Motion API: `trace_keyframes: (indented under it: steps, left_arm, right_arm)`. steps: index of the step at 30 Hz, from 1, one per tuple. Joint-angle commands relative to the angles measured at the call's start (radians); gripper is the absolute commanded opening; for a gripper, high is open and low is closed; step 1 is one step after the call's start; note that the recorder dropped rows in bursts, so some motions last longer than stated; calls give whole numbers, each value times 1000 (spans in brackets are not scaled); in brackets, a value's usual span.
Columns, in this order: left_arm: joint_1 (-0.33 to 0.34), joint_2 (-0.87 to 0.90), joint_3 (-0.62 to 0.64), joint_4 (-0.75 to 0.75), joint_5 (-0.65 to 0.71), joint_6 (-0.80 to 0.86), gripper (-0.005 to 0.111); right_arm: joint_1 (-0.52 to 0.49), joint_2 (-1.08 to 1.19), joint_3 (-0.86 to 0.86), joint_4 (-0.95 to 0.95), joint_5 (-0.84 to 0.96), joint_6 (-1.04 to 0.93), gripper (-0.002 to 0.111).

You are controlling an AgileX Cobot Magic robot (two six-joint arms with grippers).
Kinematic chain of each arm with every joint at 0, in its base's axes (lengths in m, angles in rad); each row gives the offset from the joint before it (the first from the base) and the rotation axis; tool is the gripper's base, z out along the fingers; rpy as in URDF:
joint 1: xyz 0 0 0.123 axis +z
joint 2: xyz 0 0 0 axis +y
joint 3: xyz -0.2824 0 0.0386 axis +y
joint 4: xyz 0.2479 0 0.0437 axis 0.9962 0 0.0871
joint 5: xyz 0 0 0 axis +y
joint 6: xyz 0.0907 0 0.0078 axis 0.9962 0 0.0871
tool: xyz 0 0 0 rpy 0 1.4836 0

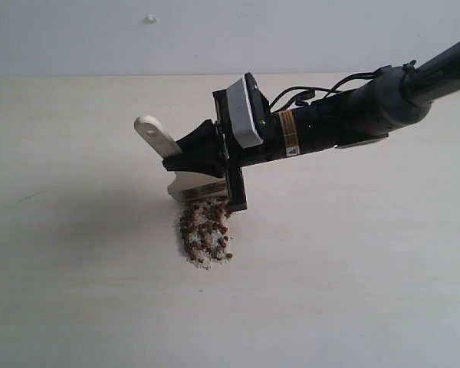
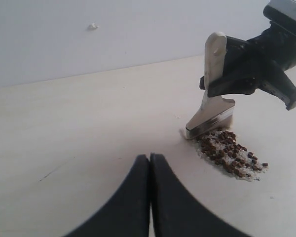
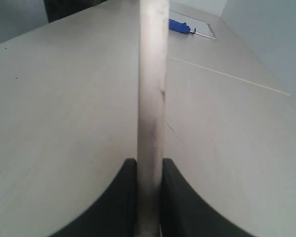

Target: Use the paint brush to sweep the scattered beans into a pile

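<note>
The left gripper is sitting pressed together, empty. The right gripper is pinching the wooden-handled, silver-ferruled flat paint brush mid-frame, its bristles seemingly touching the tiny reddish-brown beans lying piled just below centre.

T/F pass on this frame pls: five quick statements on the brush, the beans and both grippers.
1. The right gripper is shut on the light wooden handle of the wide flat paint brush. True.
2. The left gripper is open. False: its fingers are pressed together, holding nothing.
3. The tiny reddish-brown beans sit in one pile beside the brush's bristle end. True.
4. The brush lies flat on the pale tabletop. False: it is held tilted, bristle end down at the pile's edge.
5. The pile is only beans. False: pale off-white crumbs are mixed in.
</note>
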Motion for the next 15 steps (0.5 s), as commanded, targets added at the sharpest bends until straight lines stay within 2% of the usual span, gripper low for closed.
trace_keyframes:
  steps: [1, 15]
  left_arm:
    - [-4, -3, 4, 3, 0, 3, 0]
    - [-4, -3, 4, 3, 0, 3, 0]
  right_arm:
    - [-6, 5, -4, -46, -9, 44, 0]
    - [-6, -46, -4, -38, -9, 67, 0]
